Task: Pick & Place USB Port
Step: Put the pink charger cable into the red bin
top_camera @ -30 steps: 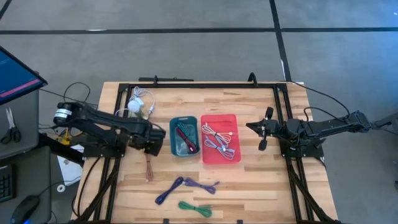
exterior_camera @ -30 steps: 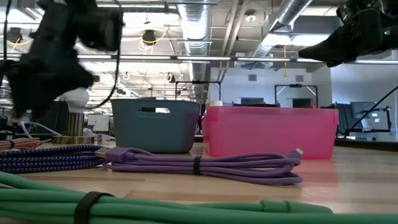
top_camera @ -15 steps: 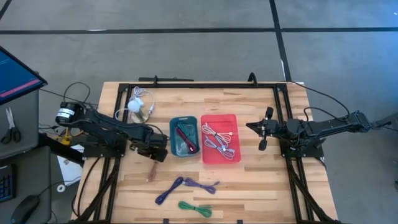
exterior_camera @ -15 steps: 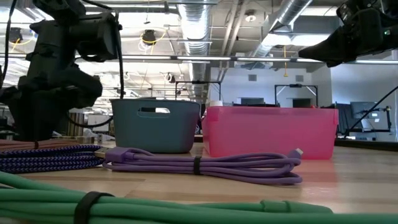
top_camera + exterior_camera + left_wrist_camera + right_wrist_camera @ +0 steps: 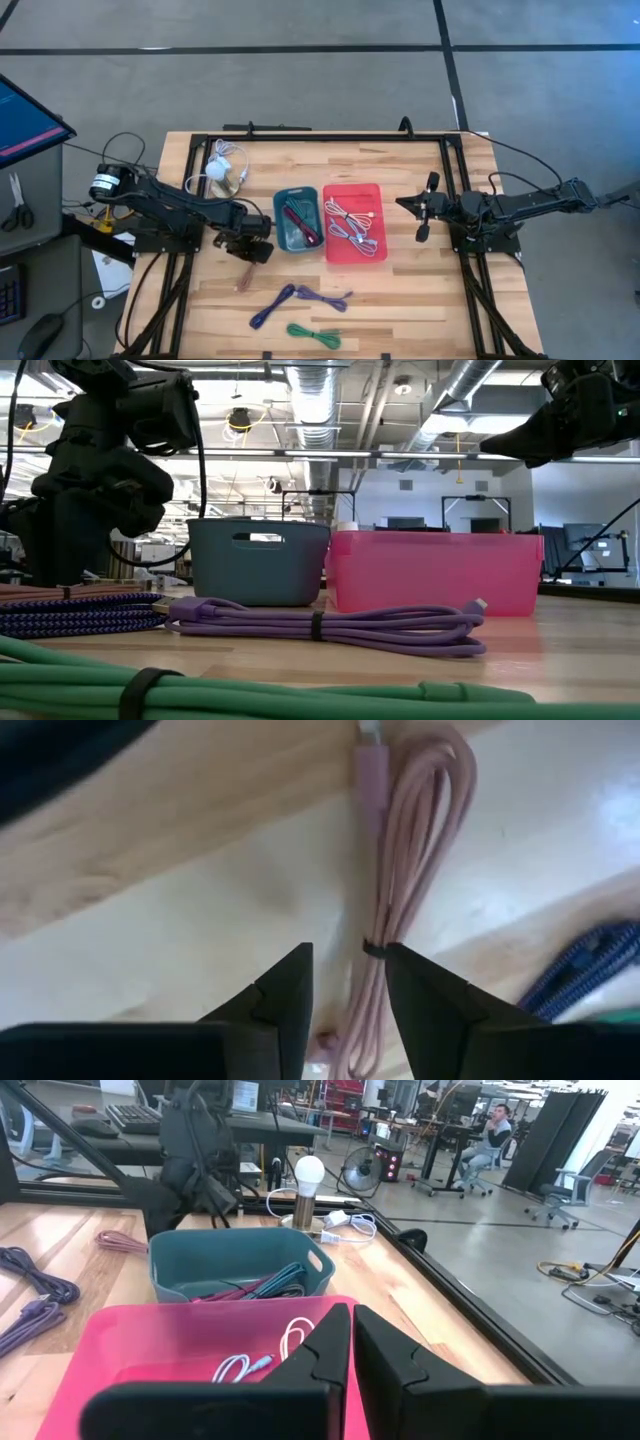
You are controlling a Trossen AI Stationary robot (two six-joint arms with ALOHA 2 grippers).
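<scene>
Pink USB cable (image 5: 395,900) coiled flat on the wooden table (image 5: 400,290), not yet lifted. Straddled by left gripper (image 5: 345,990), jaws partly open, nothing gripped. Teal bin (image 5: 296,220) just beside. Right gripper (image 5: 352,1342) shut, empty, hovering by pink bin (image 5: 353,222). Pick and place both remaining.

A lab: exposed ceiling ducts (image 5: 318,405), desks with monitors (image 5: 405,522), concrete floor (image 5: 300,70).

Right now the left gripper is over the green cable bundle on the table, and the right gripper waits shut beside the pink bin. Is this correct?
Not quite. The left gripper is over the pink cable bundle, not the green cable bundle, as the left wrist view shows. The right gripper does wait shut beside the pink bin.
</scene>
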